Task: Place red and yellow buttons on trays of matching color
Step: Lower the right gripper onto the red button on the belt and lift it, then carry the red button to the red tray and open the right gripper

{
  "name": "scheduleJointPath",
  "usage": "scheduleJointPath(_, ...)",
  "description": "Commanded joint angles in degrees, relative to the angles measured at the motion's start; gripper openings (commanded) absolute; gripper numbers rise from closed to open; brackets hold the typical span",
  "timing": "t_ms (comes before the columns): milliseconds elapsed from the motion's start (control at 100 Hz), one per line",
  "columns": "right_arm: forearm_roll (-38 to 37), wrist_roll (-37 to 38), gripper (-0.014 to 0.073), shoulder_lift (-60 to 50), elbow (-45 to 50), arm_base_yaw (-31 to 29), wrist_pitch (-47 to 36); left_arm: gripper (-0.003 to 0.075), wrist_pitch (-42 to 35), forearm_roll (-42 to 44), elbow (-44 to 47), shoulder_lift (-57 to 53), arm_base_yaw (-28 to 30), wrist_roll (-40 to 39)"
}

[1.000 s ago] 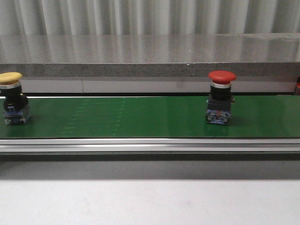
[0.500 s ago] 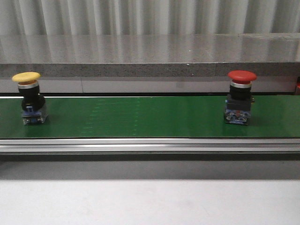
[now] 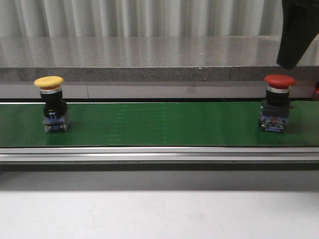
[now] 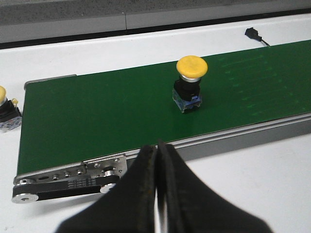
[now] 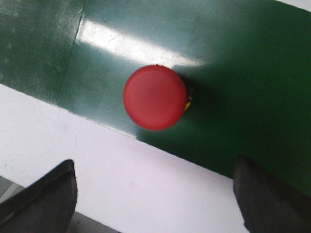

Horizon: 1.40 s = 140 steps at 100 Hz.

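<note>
We see a red mushroom-top push button (image 3: 279,108) standing upright at the right of the long green belt (image 3: 159,124). A yellow mushroom-top push button (image 3: 51,103) stands upright at the left. Our right gripper (image 5: 155,194) hangs above the red one, fingers wide apart. Our left gripper (image 4: 158,194) has its fingers pressed together, holding nothing.

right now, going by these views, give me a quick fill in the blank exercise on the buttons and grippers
1. Both buttons stand upright on a ____ conveyor belt.
2. In the front view, the button nearer the right edge is the ____ one.
3. The left gripper is ____, its fingers pressed together.
4. The right gripper is open and hangs above the ____ button.

Missing words: green; red; shut; red
</note>
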Motion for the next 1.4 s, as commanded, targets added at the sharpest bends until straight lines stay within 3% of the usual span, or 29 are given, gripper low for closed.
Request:
scheduleJointPath(0, 0.77, 0.0, 0.0644, 0.59, -2.14, 0.02, -2.99, -0.002, -3.74, -1.38, -1.36, 0.25, -0.44, 0.14)
scheduleJointPath(170, -0.64, -0.05, 0.0597, 4.26, -2.14, 0.02, -7.51, -0.002, -3.74, -1.38, -1.36, 0.25, -0.44, 0.14)
scheduleJointPath(240, -1.69, -0.05, 0.049, 4.96, -2.14, 0.02, -8.15, -0.002, -3.74, -1.38, -1.36, 0.25, -0.44, 0.14)
scheduleJointPath(360, -2.05, 0.01, 0.023, 5.18, -2.09, -0.04, -7.39, -0.002, -3.74, -1.38, -1.36, 0.25, -0.44, 0.14)
scheduleJointPath(480, -2.05, 0.01, 0.0104, 4.89, -2.09, -0.04, -7.64, -0.002, -3.74, -1.38, -1.36, 0.25, -0.44, 0.14)
scheduleJointPath(720, -3.58, 3.68, 0.0099, 0.76, -5.69, -3.33, -7.43, -0.002, -3.74, -1.38, -1.36, 0.25, -0.44, 0.14)
scheduleJointPath(1010, -3.98, 9.76, 0.0099, 0.51, -15.69, -17.46, -3.28, -0.002, -3.74, -1.38, -1.36, 0.25, -0.44, 0.14)
scheduleJointPath(1390, -3.98, 15.66, 0.0099, 4.08, -16.74, -34.67, -4.31, -0.002, -3.74, -1.38, -1.36, 0.25, -0.44, 0.14)
